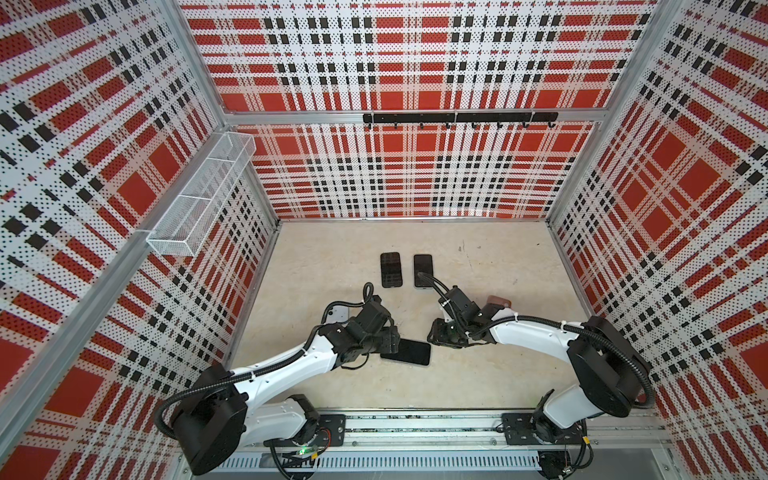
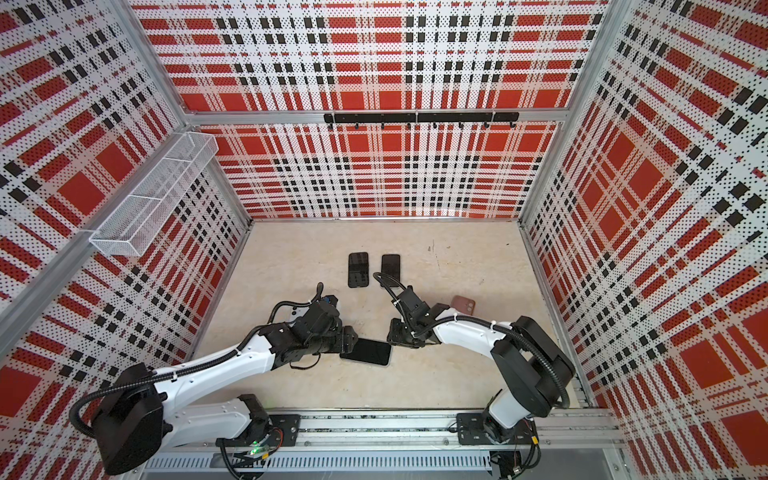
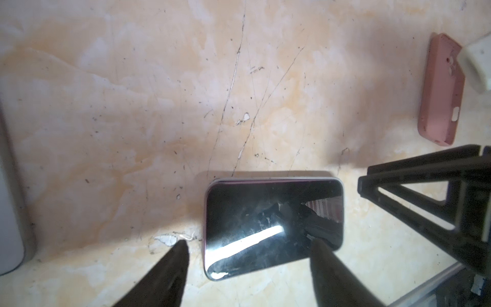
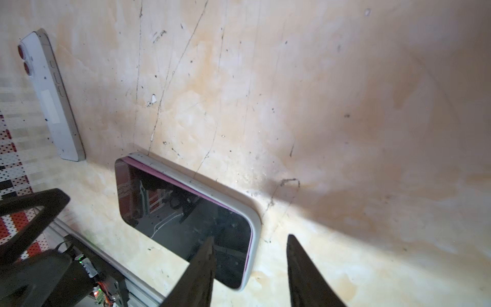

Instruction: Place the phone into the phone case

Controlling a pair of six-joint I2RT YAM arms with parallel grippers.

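Left jaws apart, straddling phone point(image 3: 265, 212) edge; right jaws apart across opposite end; bare table point(image 3: 132, 106) beyond case point(image 4: 191, 183) rim.

In both top views the left end effector point(image 1: 390, 340) covers 1 end of the phone point(image 1: 411, 352), and its arm hides most of a white phone point(image 1: 338, 312). The right arm overlaps part of the pink case point(image 1: 496, 301). In the left wrist view a grey slab point(image 3: 10, 202) and a white block point(image 3: 477, 62) are cut off by the edges, unidentifiable. Whether the phone sits fully in its pale case point(image 4: 255, 234) cannot be told.
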